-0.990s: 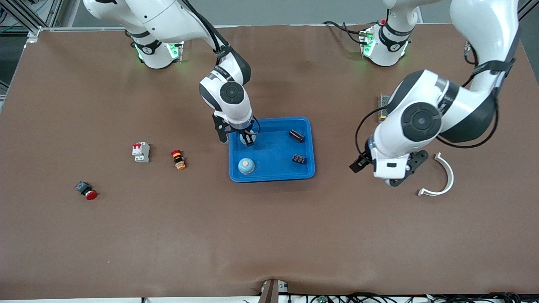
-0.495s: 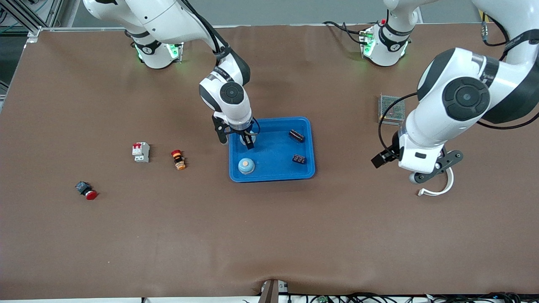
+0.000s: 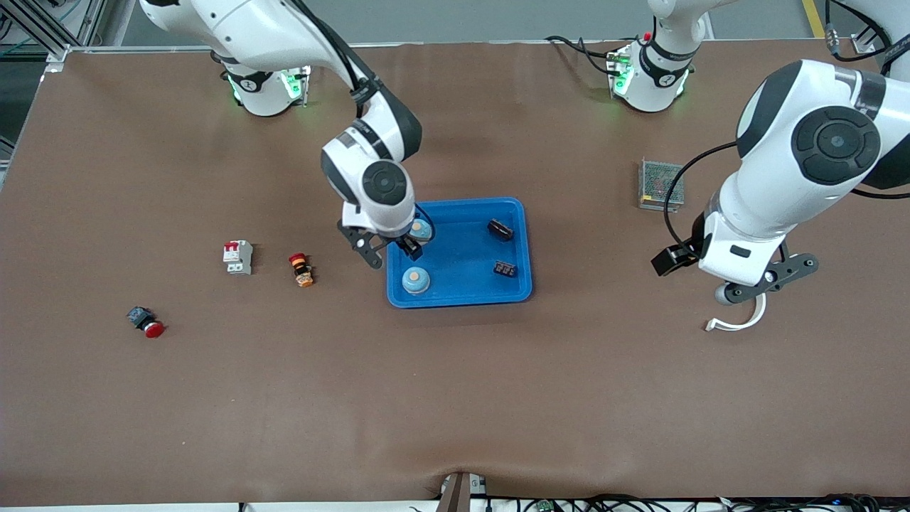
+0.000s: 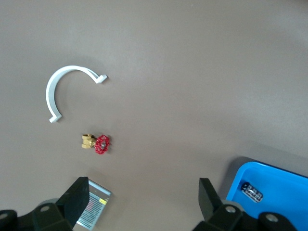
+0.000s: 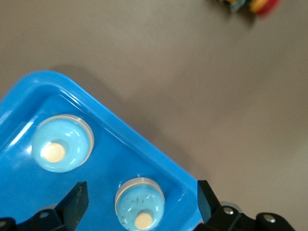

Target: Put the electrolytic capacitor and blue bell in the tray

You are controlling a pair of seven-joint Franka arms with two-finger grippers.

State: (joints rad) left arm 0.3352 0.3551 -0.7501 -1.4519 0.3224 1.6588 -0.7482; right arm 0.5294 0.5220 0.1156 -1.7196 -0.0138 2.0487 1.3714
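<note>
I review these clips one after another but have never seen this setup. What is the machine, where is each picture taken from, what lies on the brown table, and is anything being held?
Two white robot arms stand at a table. The wide picture looks down from a high camera facing them; the other two come from cameras on the arms' wrists.

The right arm's tool hangs open and empty over the edge of the blue tray, just above one blue bell. A second blue bell sits in the tray nearer the front camera, along with two dark capacitors.

The left arm's tool is open, holds nothing, and hovers over bare table near a white curved clip, a small red-handled valve and a metal mesh box.

Toward the right arm's end lie a white breaker, an orange-and-red button and a red push button.
</note>
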